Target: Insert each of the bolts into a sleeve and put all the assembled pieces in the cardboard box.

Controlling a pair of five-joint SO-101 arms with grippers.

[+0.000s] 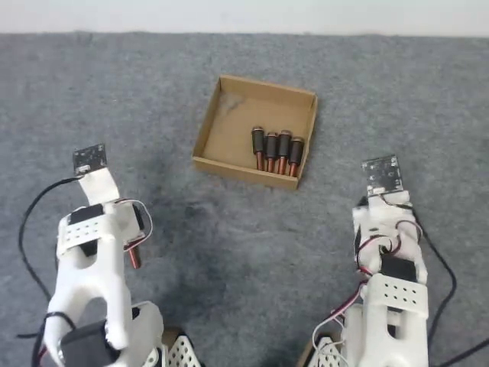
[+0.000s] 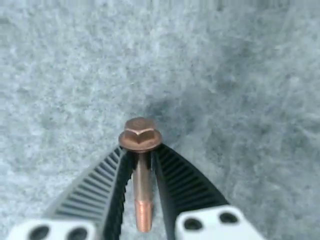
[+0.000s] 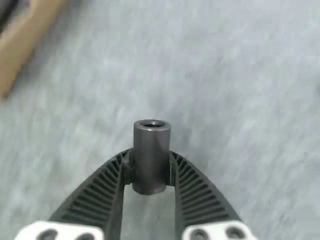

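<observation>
The left hand (image 2: pixel 141 154) is clamped tight on a copper-coloured bolt (image 2: pixel 142 134). Its ribbed black fingers (image 2: pixel 112 175) press the shank from both sides just behind the hex flange head. The head stands out past the fingertips, and the threaded end points back toward the wrist in the gap between the fingers. Beyond the head lies the grey, felt-like surface (image 2: pixel 240 75).

The right hand (image 3: pixel 150 156) is likewise closed, gripping a dark metal sleeve (image 3: pixel 151 142) around the half nearer its wrist. The sleeve's open bore juts out beyond the fingertips, with the same grey surface past it.

The two hands are side by side and well apart, each holding its own part, and the bolt and sleeve do not touch.

Farther out, ahead of both hands and between them, sits the open cardboard box (image 1: pixel 205 145). Four assembled pieces (image 1: pixel 276 151) lie inside in a close row, in the corner nearest the right hand. Each is a dark sleeve with a copper shank protruding toward the hands
</observation>
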